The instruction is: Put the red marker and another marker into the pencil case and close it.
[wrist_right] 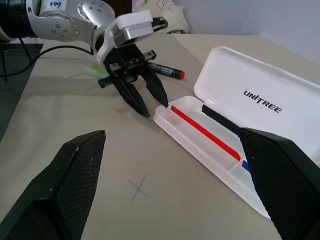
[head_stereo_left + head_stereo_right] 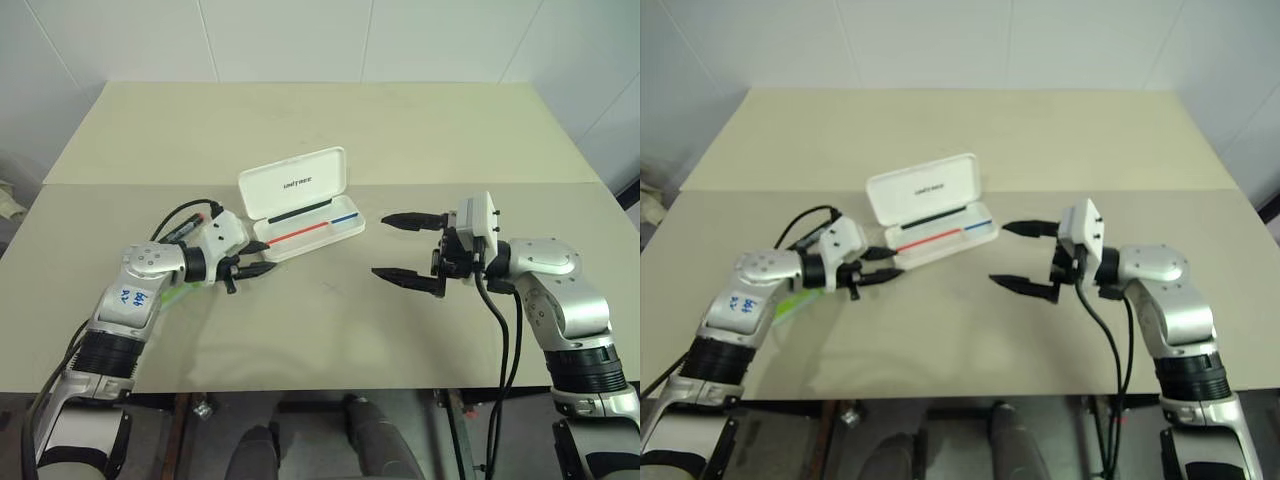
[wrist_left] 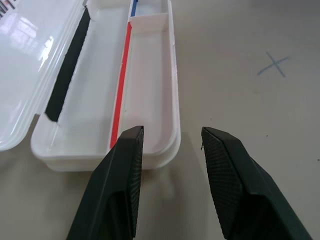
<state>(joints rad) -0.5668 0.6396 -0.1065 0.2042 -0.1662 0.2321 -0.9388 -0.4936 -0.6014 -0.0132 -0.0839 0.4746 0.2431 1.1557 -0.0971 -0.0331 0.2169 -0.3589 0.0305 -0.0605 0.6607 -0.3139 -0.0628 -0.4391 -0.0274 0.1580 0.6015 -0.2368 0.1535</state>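
The pencil case (image 2: pixel 300 205) lies open on the worktop (image 2: pixel 330 330), nothing yet inside, and the red marker (image 1: pixel 162 70) and the green highlighter (image 1: pixel 95 70) lie just beyond its short end, behind the left hand (image 1: pixel 145 102). Both hands are released and empty — the right hand (image 2: pixel 410 248) gapes wide on the case's other side. The markers look light, stiff and smooth, likely to roll or slip — best pinched across the middle of the barrel.

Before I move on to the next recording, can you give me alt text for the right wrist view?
The left gripper, open and empty, hangs by the far end of the open pencil case. The red marker and light green highlighter lie on the table behind it, and the right gripper's wide-open fingers frame the foreground.
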